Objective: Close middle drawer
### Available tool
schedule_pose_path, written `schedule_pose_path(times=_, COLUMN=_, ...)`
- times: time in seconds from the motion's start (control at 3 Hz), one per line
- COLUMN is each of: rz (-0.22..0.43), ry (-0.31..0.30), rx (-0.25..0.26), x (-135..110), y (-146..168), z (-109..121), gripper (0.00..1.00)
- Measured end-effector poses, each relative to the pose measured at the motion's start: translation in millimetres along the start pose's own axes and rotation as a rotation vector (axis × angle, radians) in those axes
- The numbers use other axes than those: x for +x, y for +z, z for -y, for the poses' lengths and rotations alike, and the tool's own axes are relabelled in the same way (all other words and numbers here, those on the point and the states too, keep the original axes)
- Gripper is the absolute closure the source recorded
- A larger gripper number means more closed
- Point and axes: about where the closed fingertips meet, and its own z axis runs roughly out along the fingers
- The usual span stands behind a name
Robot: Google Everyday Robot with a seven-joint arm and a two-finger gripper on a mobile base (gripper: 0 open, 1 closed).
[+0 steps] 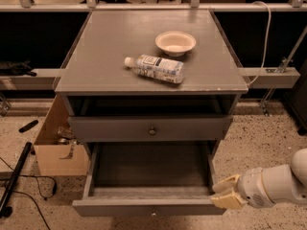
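Gripper [221, 191] at 4 o'clock, low in the frame, on a white arm entering from the right edge. Two pale yellow fingers [226, 201] parted only narrowly, gripping nothing, tips right at the right front corner of the middle drawer [144, 207]. Middle drawer at 6 o'clock, pulled well out, box bare inside, one small knob just showing at the bottom edge of its front. At 8 o'clock, one open cardboard box [57, 159] on the speckled floor beside the cabinet. Just above the open drawer, one other drawer front [192, 127], shut, with one round centre knob [152, 131]. Farther back, near 12 o'clock, on the tabletop [105, 56]: one clear plastic bottle [158, 68] lying on its side, white cap toward 9 o'clock, label printed in blue and white, writing too small to read; beyond it at 1 o'clock, one pale round bowl [175, 42], upright, apart from the bottle.
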Motion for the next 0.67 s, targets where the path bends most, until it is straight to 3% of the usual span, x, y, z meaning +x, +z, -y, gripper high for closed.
schedule_pose_path(times=0.67, rz=0.011, ry=0.023, rx=-0.015, x=10.6, y=14.4, z=9.9, gripper=1.00)
